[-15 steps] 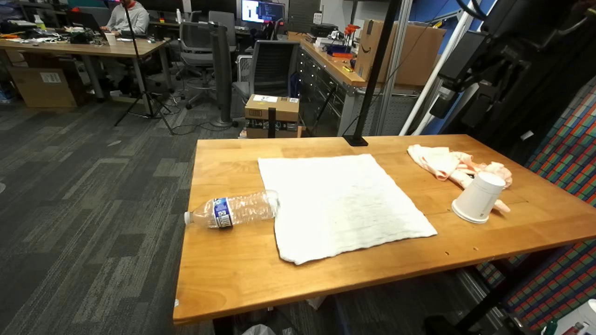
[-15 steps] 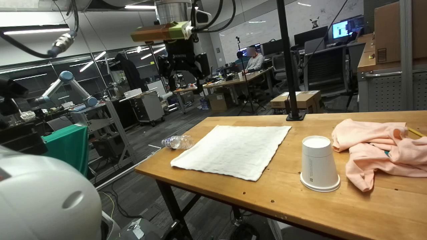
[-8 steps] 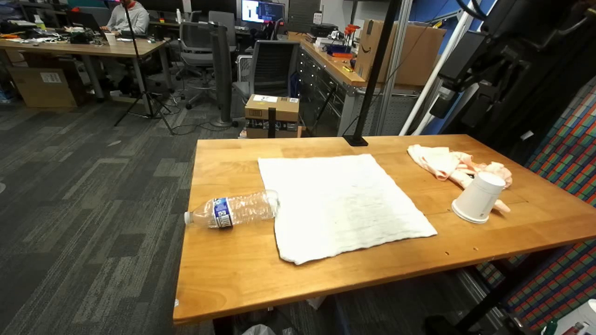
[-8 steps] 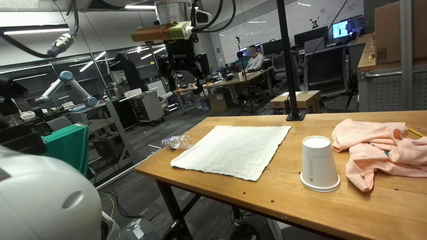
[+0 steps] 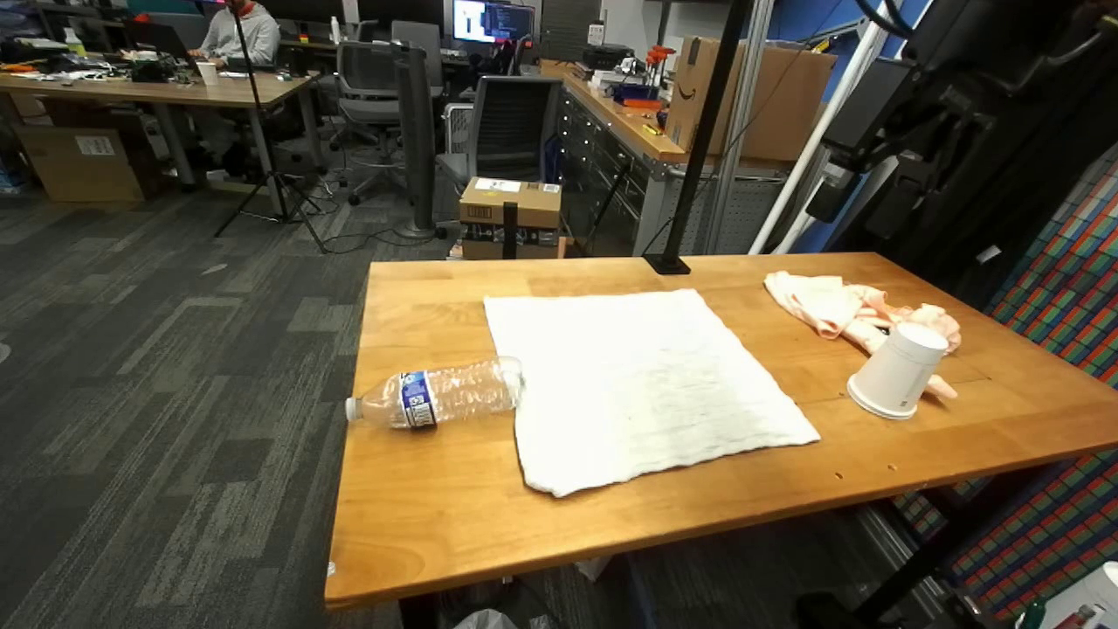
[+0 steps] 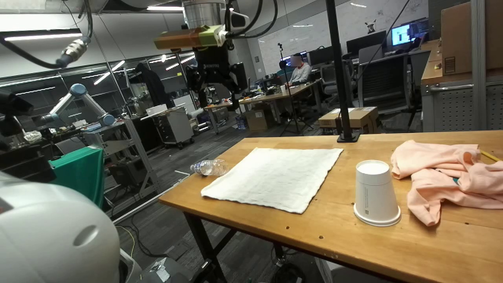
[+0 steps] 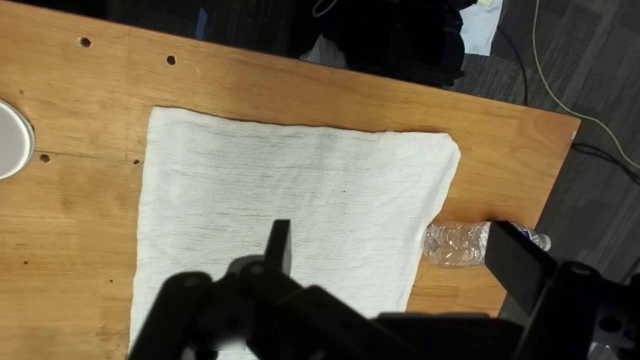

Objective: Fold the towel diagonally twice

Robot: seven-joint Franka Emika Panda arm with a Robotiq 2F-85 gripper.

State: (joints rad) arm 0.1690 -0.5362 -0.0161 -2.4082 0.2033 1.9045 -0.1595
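White towel (image 7: 320, 195): spread flat, roughly square, faintly streaked, edges wavy.

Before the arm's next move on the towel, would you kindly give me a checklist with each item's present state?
1. Gripper open: ok; jaws apart, holding nothing.
2. Towel spread for the first fold: ok; it lies unfolded.
3. Bottle apart from the towel: not ok; its base appears to touch the towel's edge.
4. White cup apart from the towel: ok; upside down, a gap between.
5. Pink cloth apart from the towel: ok; a gap shows in both exterior views.
6. All four towel corners in the wrist view: not ok; only two show.
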